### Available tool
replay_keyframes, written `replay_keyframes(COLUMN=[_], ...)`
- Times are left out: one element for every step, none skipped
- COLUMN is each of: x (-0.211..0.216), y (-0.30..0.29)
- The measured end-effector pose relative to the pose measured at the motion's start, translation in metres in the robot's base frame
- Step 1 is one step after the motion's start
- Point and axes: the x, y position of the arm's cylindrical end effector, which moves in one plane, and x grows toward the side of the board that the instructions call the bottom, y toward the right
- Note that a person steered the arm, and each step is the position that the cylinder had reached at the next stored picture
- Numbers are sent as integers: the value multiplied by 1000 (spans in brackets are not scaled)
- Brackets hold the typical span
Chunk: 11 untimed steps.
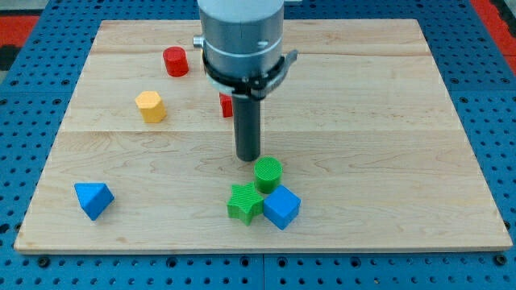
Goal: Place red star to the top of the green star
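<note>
The green star lies near the view's bottom centre on the wooden board. A red block, mostly hidden behind the rod, sits above it; its shape cannot be made out. My tip stands between them, just below and right of the red block and just above and left of the green cylinder. The green cylinder touches the green star's upper right. A blue cube sits against the star's right side.
A red cylinder is at the upper left. A yellow hexagonal block is left of centre. A blue triangular block is at the lower left. The arm's grey body hangs over the board's top centre.
</note>
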Motion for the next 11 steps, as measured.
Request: replay_keyframes(x=[-25, -33, -83, -110, -101, -63, -38, -19, -20, -35, -16], y=[-51, -90, -90, -63, -3, 4, 2, 0, -5, 26, 33])
